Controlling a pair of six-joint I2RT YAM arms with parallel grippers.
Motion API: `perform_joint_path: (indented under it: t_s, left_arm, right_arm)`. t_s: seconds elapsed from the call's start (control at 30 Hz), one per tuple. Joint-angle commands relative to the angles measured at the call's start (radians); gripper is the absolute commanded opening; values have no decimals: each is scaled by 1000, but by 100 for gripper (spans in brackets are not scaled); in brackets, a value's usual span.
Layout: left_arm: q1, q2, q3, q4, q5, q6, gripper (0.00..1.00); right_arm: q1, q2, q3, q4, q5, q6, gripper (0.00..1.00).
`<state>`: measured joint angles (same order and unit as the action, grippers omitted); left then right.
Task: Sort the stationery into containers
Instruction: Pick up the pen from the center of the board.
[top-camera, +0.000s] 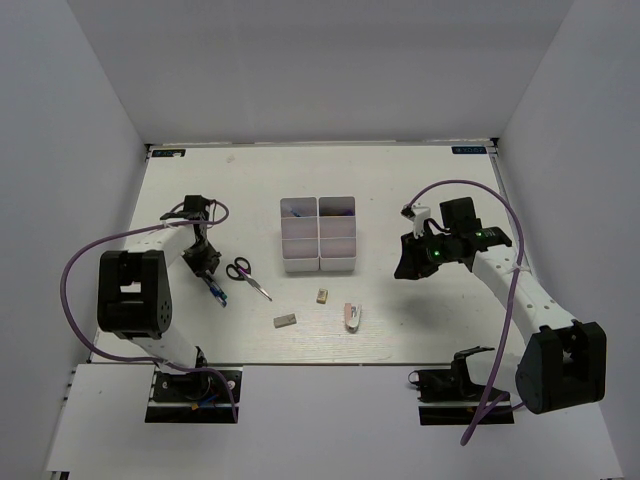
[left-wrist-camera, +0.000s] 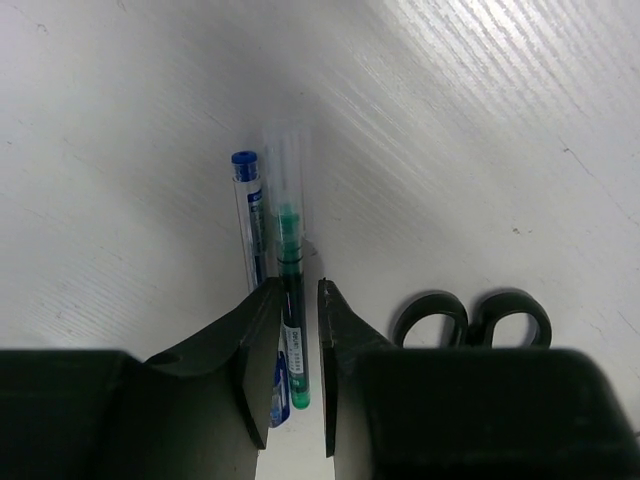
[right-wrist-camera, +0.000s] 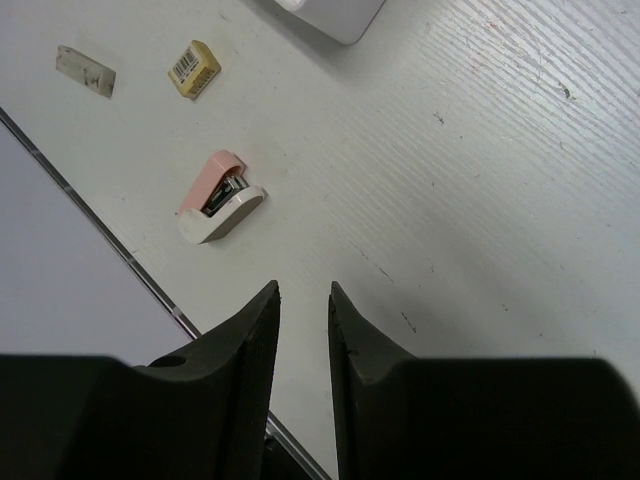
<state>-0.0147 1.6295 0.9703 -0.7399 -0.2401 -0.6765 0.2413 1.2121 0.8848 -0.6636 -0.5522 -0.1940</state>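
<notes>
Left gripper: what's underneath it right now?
Under the left gripper, a green pen lies between its fingers, with a blue pen alongside, its middle partly covered. The handles of the scissors show beside it; the gripper hides their blades.

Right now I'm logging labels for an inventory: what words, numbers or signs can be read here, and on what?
No text can be read as it stands.
Beige eraser: barcode label, digits too small.
Green highlighter: white label with print, blurred.
Blue pen: dark print along the barrel, blurred.
Blue stickers at the far corners: too small.
</notes>
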Motion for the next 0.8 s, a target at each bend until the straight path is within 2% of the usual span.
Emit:
perform_joint_path:
  t_s: [0.0,0.43,0.53,0.57,0.6,0.67,0.77]
  left_arm:
    - [7,3,-7,8,-31,6,33]
    - [7,46,-33,39,-48,-3,33]
    - [7,55,-44,45,-47,-3,15]
    - [7,53,-48,43,-44,-1,4]
    - [5,49,-48,48,-39,-1,0]
    - [7,26,-48,54,-21,3,0]
    - [-11,-58,-19,48,-11,26,0]
  right_arm:
    - [-4,3,31,-17,-8,1,30]
    - [-11,-2,31,-18,-15,2,30]
    - [-11,-2,32,-22,-20,-1,30]
    - [-16,-3,32,-24,-20,1,30]
    - [-17,-2,34,-27,-20,1,31]
    - [-16,-5,32,-24,-26,1,31]
    - [-19,-5,34,-24,-31,1,47]
